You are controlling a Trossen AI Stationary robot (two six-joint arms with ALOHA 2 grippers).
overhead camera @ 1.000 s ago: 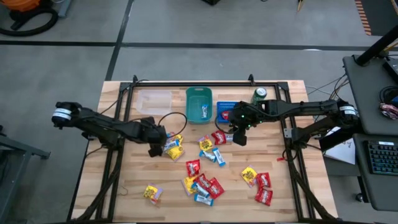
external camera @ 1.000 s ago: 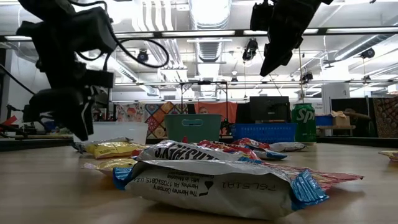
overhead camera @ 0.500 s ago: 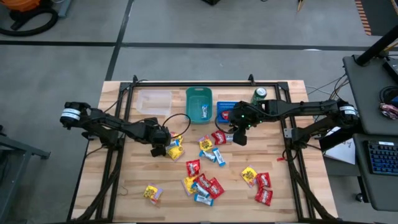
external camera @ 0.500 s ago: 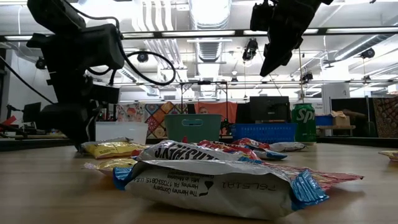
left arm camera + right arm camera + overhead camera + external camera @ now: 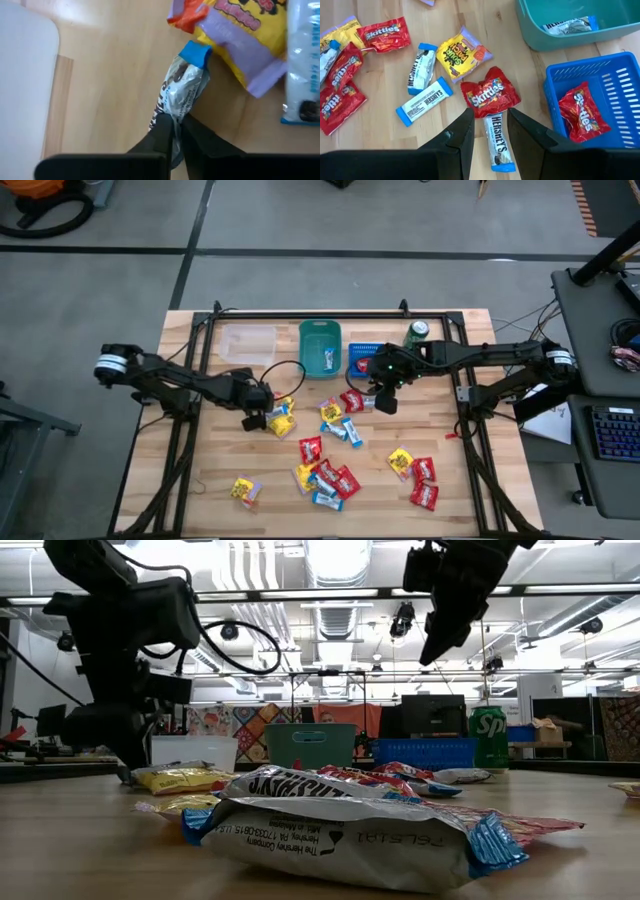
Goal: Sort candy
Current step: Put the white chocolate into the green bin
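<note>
Over on the left we see the left gripper (image 5: 256, 420) down at the table, its fingers (image 5: 162, 131) pinched together on a silver-and-blue candy (image 5: 183, 90), just beside a yellow candy (image 5: 239, 37) near the clear bin (image 5: 246, 344). Moving right, we find the teal bin (image 5: 320, 330) at the far edge with one white candy (image 5: 566, 25) inside, then the blue basket (image 5: 555, 75) holding a red candy (image 5: 582, 114). The right gripper (image 5: 384, 402) hangs above the table, fingers (image 5: 462, 132) apart, over a red Skittles candy (image 5: 489, 93) and a Hershey's candy (image 5: 498, 142). The rest of the candy (image 5: 327, 475) lies scattered across the middle and near the front. A green can (image 5: 417, 332) stands far right.
</note>
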